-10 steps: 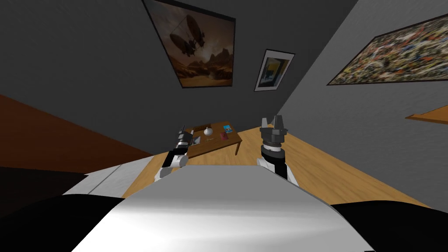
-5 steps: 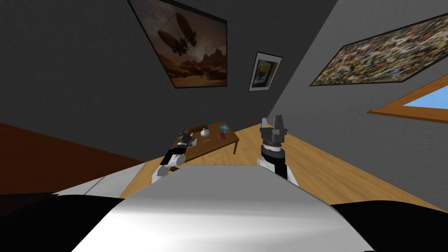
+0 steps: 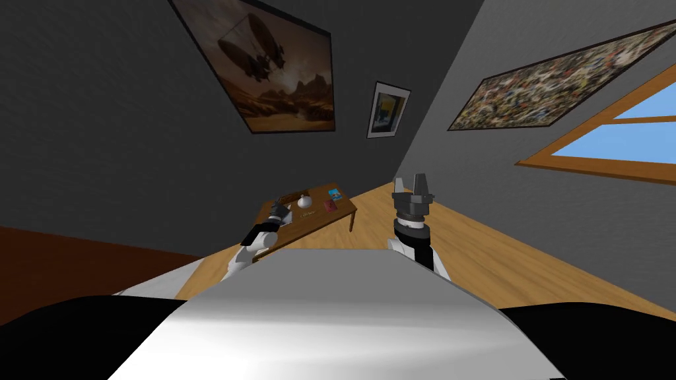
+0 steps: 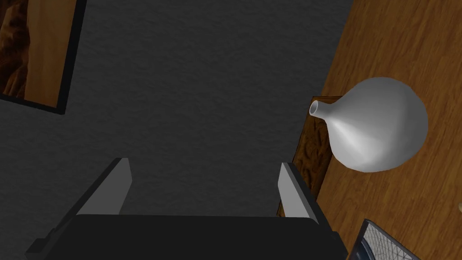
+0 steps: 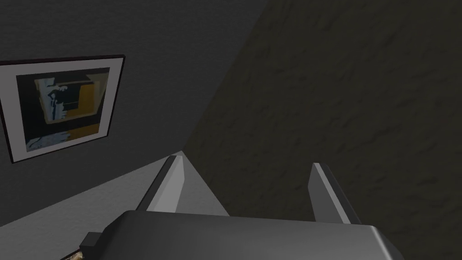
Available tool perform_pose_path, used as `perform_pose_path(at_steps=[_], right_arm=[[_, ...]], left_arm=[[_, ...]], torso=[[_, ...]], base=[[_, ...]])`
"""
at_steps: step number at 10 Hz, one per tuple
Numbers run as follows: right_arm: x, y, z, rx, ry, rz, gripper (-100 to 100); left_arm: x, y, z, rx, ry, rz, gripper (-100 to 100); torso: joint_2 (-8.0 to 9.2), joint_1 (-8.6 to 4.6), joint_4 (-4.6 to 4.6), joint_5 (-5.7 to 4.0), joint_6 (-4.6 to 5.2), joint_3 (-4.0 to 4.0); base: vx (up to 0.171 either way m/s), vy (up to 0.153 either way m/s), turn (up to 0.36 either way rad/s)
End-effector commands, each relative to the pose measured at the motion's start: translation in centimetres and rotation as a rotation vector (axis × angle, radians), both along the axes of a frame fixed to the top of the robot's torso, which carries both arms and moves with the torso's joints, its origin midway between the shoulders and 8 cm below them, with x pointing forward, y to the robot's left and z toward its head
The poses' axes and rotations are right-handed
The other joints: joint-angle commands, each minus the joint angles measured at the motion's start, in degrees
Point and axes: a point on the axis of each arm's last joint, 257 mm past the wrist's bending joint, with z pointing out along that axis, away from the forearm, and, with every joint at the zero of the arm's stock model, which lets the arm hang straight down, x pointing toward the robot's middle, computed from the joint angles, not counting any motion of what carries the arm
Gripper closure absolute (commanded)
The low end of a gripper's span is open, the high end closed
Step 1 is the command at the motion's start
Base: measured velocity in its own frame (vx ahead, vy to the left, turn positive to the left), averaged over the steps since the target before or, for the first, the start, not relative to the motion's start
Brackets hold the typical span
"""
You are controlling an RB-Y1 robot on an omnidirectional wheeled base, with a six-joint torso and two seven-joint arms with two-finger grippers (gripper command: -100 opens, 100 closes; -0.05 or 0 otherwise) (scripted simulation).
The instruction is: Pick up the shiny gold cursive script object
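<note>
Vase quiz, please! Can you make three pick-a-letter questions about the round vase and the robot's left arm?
1. Where does the vase stand? A) on the floor B) on the wooden table C) on a shelf
2. What colour is the vase? A) white B) green C) red
3. How is the left end effector? A) shut on the vase B) shut, empty C) open
Answers: 1 B, wood lies under it; 2 A, its round body is white; 3 C, its fingers stand wide apart.
</note>
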Motion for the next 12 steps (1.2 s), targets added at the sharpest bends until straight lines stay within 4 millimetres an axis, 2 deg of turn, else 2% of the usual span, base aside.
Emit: perform_pose_path(at_steps=[1,2,5,6,9,11,12], right_arm=[[0.0,0.0,0.0,0.0,0.0,0.0,0],[0.0,0.0,0.0,0.0,0.0,0.0,0],[0.0,0.0,0.0,0.0,0.0,0.0,0],[0.0,0.0,0.0,0.0,0.0,0.0,0],[0.0,0.0,0.0,0.0,0.0,0.0,0],[0.0,0.0,0.0,0.0,0.0,0.0,0],[0.0,0.0,0.0,0.0,0.0,0.0,0]], left_arm=[[0.0,1.1,-1.6,-0.03,0.047,0.013,-100],[0.0,2.6,-2.8,-0.029,0.09,0.025,-100],[-0.5,4.3,-6.1,-0.083,0.19,0.038,-100],[-0.6,4.6,-6.5,-0.097,0.196,0.046,-100],[-1.6,7.3,-10.1,-0.141,0.323,0.066,-100],[-2.2,8.0,-11.1,-0.176,0.337,0.084,-100],[-2.9,9.2,-12.7,-0.205,0.393,0.097,-100]], torso=[[0.0,0.0,0.0,0.0,0.0,0.0],[0.01,0.02,0.0,0.0,-0.06,0.01],[0.0,0.04,0.0,0.01,-0.01,0.0],[0.01,0.05,0.0,0.01,-0.07,0.01],[0.0,0.05,0.0,0.01,-0.07,0.0],[0.0,0.09,0.0,0.02,-0.08,0.0],[0.01,0.05,0.0,0.01,-0.1,0.0]], base=[[0.0,0.008,-0.19],[-0.002,0.012,-0.286],[-0.001,0.017,-0.196],[0.0,0.01,0.016],[0.001,0.016,-0.238],[0.0,0.021,-0.088],[0.0,0.015,-0.287]])
